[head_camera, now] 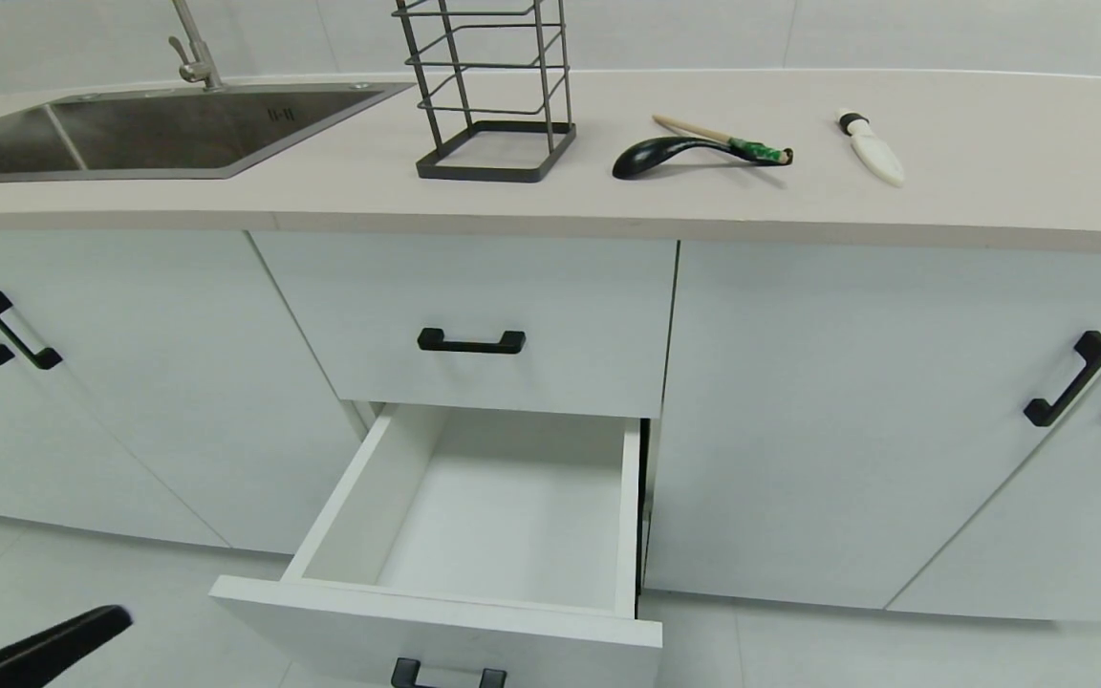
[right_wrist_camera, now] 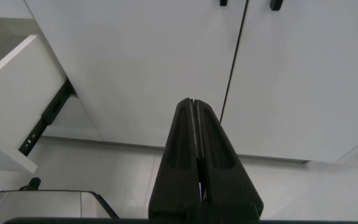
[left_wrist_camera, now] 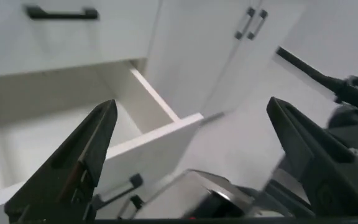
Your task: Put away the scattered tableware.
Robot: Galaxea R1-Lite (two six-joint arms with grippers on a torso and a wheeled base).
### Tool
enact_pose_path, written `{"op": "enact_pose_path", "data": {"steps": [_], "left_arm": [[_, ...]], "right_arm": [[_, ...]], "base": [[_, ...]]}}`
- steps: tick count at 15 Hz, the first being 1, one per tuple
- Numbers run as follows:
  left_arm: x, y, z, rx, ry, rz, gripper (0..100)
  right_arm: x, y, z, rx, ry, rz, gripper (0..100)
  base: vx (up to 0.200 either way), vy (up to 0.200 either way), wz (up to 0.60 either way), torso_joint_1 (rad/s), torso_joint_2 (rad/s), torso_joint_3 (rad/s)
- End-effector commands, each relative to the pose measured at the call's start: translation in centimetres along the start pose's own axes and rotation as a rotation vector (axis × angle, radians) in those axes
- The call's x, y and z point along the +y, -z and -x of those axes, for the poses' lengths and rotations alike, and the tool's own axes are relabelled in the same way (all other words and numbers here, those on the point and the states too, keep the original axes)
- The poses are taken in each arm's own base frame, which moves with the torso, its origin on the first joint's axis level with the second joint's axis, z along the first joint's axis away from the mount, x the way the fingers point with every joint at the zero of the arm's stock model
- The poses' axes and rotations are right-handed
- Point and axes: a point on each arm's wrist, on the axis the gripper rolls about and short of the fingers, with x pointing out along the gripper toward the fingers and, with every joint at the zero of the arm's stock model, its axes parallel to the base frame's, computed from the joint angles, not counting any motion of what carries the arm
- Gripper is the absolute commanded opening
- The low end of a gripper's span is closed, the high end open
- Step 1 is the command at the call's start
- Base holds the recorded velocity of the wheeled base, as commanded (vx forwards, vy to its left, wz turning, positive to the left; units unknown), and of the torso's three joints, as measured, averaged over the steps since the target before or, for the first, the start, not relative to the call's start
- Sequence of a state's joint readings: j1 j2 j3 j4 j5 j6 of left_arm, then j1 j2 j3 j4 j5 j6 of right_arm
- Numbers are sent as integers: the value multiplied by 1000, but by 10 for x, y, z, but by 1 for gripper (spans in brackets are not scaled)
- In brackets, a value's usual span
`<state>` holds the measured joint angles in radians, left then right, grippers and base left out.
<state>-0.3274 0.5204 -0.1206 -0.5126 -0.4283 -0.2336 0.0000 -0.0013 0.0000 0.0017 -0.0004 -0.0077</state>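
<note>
Three pieces of tableware lie on the countertop (head_camera: 990, 172): a black spoon (head_camera: 665, 153), a wooden chopstick with a green end (head_camera: 718, 137) resting against it, and a white knife with a black band (head_camera: 874, 151) farther right. Below the counter the lower drawer (head_camera: 436, 612) is pulled out and holds nothing. My left gripper (left_wrist_camera: 191, 106) is open, its fingers (left_wrist_camera: 98, 162) spread wide, low in front of the drawer (left_wrist_camera: 157, 99). My right gripper (right_wrist_camera: 193, 106) is shut with nothing in it, facing the cabinet doors to the right of the drawer (right_wrist_camera: 17, 87).
A black wire rack (head_camera: 496, 151) stands on the counter left of the spoon. A steel sink (head_camera: 159, 129) with a tap is at the far left. A closed drawer with a black handle (head_camera: 471, 341) sits above the open one. White cabinet doors flank both sides.
</note>
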Motion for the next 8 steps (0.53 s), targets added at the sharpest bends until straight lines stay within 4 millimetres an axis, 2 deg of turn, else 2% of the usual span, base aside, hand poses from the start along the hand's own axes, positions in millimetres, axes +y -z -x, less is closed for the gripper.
{"op": "enact_pose_path", "data": {"steps": [1,3,5,8], "left_arm": [[-15,25,42,-176,-179,-118,100],[-18,37,47,-171,-294,-133,100],[-15,66,50,-117,-395,-129,100],[-9,78,53,-7,-580,-221,100]], "right_arm": [[0,0,0,1,0,2,0],[0,0,0,1,0,2,0],[0,0,0,1,0,0,0],[0,0,0,1,1,0,0]], "base": [[0,0,0,0,0,0],[0,0,0,0,0,0],[0,0,0,0,0,0],[0,0,0,0,0,0]]}}
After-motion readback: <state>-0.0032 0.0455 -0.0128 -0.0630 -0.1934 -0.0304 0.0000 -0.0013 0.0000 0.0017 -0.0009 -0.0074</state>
